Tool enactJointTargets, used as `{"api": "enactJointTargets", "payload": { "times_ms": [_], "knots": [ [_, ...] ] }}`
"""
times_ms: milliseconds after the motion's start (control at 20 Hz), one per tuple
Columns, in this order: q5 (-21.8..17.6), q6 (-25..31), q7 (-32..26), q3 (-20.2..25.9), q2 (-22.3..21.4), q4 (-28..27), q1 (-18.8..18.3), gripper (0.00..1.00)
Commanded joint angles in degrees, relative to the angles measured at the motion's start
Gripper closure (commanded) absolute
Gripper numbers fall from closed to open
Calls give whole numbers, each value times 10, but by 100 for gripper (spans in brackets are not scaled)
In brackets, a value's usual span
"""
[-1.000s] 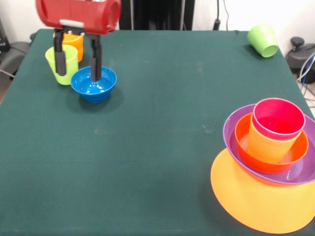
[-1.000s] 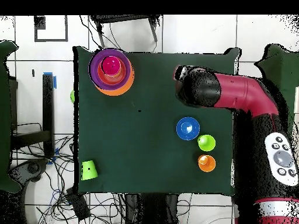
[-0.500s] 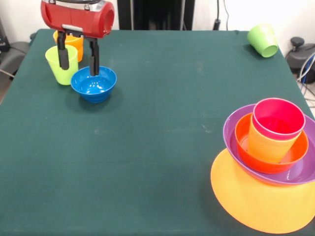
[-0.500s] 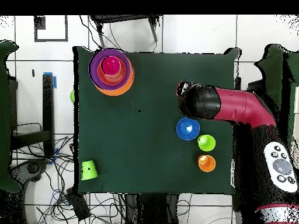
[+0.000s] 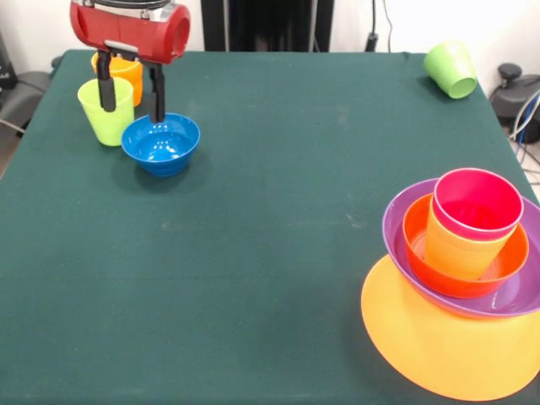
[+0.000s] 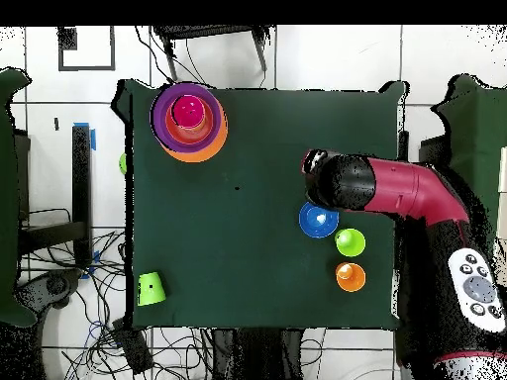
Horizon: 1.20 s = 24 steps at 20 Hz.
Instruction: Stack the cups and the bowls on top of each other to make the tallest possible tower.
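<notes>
Nearest, the tower (image 5: 460,253) stands at the table's (image 5: 270,253) front corner: orange-yellow bowl lowest, then purple bowl, red-orange bowl, yellow cup with red cup nested inside. Farther back, the blue bowl (image 5: 161,143) sits beside the lime green cup (image 5: 105,110) and orange cup (image 5: 125,72). The gripper (image 5: 131,89) hangs vertically over them, fingers spread, empty. A green cup (image 5: 450,69) lies tipped at the far corner.

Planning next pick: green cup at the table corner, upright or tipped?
Tipped. The green cup lies on its side, its open mouth facing sideways.
</notes>
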Motion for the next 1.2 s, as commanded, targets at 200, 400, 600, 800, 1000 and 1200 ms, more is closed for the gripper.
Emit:
{"api": "enactJointTargets", "payload": {
  "times_ms": [200,400,600,800,1000,1200],
  "knots": [
    [-31,77,-12,-42,22,16,16,0],
    [-25,37,-15,-24,55,25,9,0],
    [-10,33,-7,-13,59,40,13,0],
    [1,17,-9,5,57,50,13,0],
    [3,-3,-11,18,67,52,13,0],
    [4,-19,-4,22,69,59,16,0]
  ]
}}
